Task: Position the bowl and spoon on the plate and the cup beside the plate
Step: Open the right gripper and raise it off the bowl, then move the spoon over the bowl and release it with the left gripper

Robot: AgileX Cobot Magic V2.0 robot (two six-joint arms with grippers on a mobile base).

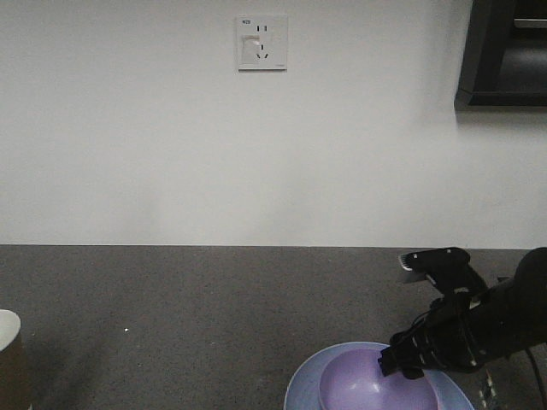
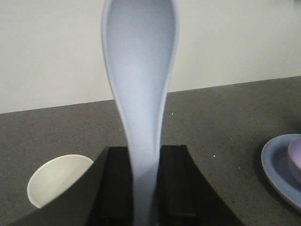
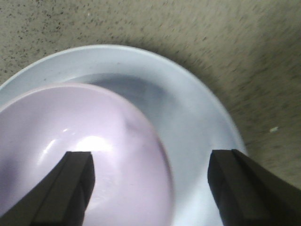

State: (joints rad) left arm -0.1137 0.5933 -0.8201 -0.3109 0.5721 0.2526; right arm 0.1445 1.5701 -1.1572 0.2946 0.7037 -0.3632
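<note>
Starting at the left, the cup (image 1: 7, 359) stood by the front edge of the surface, far to the left and well apart from the plate. In the left wrist view its white inside (image 2: 56, 181) looked empty. The left fingers (image 2: 113, 188) were closed on the handle of the spoon (image 2: 141, 94) and held it up off the surface, scoop pointing away from the camera. The spoon touched nothing else.

Further right, also by the front edge, the plate (image 1: 299, 389) carried the bowl (image 1: 367, 389). Nothing else lay on the plate that I could see. The bowl (image 3: 70, 141) was empty, with only a glare spot inside it. The right fingers (image 3: 75, 188) hung low over it, spread wide and gripping nothing. One was over the bowl's hollow and the other out over the bare plate rim (image 3: 188, 117).

As I read it, the bowl step was done and the spoon step was in hand. The next move called for the right arm to lift clear first, because it sat just where the spoon had to go. Then the left arm would need to carry the spoon rightward to the plate and lower it before opening. After that the cup would have to come across to sit beside the plate.
</note>
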